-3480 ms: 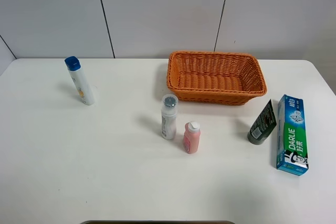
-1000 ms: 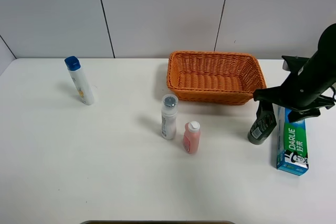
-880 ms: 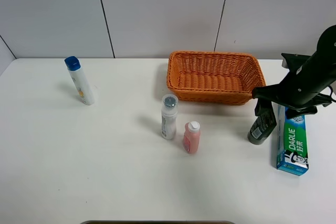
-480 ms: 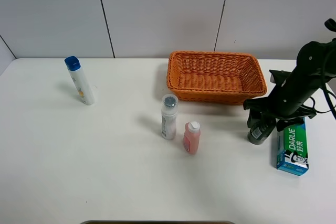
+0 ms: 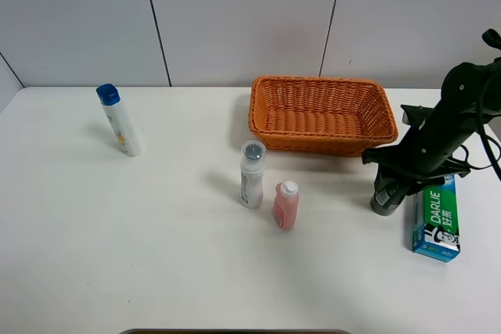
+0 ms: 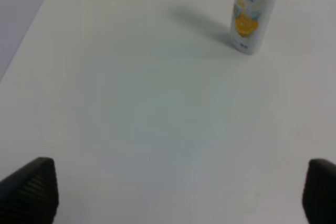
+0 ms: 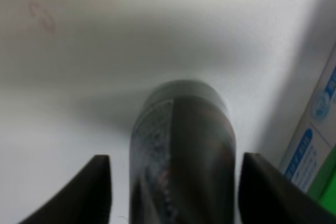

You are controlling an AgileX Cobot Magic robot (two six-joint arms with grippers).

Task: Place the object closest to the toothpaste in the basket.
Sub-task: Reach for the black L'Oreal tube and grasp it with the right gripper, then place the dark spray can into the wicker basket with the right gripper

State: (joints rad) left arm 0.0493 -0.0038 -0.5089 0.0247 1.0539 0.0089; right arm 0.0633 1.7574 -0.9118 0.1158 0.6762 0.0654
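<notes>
My right tool (image 5: 394, 184) straddles the dark tube (image 7: 181, 145), which stands upright, cap down, just beside the toothpaste box (image 5: 437, 217) on the surface. The tool is open just wider than the tube and not yet gripping. The tube's long axis runs vertically between the fingers.

The dark tube (image 5: 383, 202) stands upright near the right edge of the table (image 5: 156, 256), just beside the flat toothpaste box (image 5: 437, 223). The orange basket (image 5: 313, 145) sits by the back edge.
</notes>
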